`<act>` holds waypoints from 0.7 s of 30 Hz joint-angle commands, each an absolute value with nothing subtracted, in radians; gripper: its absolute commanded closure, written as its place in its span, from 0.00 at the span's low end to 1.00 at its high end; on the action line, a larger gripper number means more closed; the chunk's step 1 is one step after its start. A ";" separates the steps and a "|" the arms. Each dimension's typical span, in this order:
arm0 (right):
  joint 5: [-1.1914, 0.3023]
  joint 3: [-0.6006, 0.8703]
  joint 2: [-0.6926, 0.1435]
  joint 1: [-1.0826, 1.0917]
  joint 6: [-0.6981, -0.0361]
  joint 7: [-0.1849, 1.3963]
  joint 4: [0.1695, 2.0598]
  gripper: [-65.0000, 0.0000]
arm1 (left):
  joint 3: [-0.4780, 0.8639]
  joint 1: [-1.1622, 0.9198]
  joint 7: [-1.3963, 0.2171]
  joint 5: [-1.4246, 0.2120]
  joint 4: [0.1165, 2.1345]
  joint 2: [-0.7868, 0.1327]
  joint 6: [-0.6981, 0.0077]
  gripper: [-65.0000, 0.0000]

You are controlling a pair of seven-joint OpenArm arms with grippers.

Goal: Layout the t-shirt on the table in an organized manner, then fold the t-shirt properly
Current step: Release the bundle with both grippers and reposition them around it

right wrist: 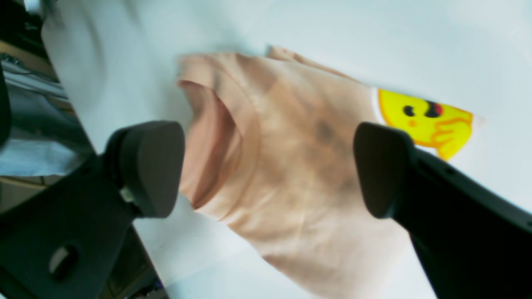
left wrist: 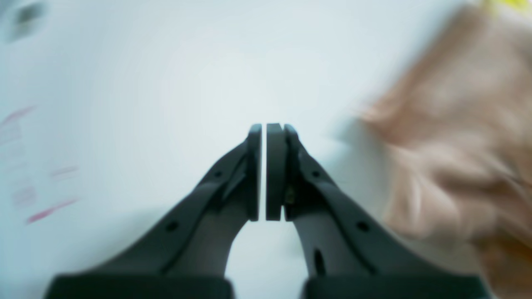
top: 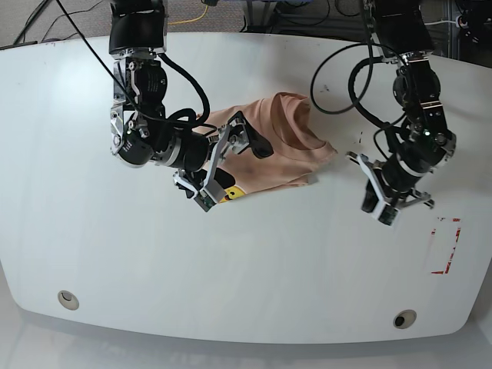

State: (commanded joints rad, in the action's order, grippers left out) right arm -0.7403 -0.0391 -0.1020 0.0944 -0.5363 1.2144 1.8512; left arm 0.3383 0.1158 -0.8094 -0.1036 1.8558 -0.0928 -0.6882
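The peach t-shirt (top: 288, 146) lies crumpled in a heap on the white table (top: 231, 269), its ribbed neck opening up and the yellow smiley print (right wrist: 424, 120) at its near edge. My right gripper (right wrist: 262, 166) is open just above the heap, one finger on each side of it; in the base view this gripper (top: 231, 165) is at the shirt's left end. My left gripper (left wrist: 264, 126) is shut on nothing over bare table (left wrist: 166, 83), with the t-shirt (left wrist: 457, 145) blurred to its right. In the base view it (top: 378, 201) hangs to the right of the shirt, apart from it.
A red tape rectangle (top: 446, 246) marks the table near the right edge. Two round grommets (top: 68, 298) (top: 404, 318) sit near the front edge. Cables run along the back. The table's edge and the floor (right wrist: 25, 124) show behind my right gripper.
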 joint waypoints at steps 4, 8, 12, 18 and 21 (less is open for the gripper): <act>-0.739 -0.038 -0.140 0.096 -0.536 1.211 1.853 0.17 | 0.418 0.165 -0.814 -0.107 1.870 -0.093 -0.688 1.00; -0.739 -0.041 -0.188 0.108 -0.536 1.170 1.850 0.45 | 0.394 0.182 -0.829 -0.108 1.868 -0.093 -0.696 1.00; -0.739 -0.044 -0.225 0.130 -0.536 1.127 1.847 0.74 | 0.274 0.166 -0.901 -0.143 1.870 -0.093 -0.696 1.00; -0.739 -0.044 -0.262 0.197 -0.536 1.106 1.793 1.00 | 0.117 0.082 -0.972 -0.262 1.879 -0.087 -0.696 1.00; -0.739 -0.044 -0.265 0.237 -0.536 1.095 1.742 1.00 | 0.082 0.039 -0.993 -0.318 1.879 -0.068 -0.696 1.00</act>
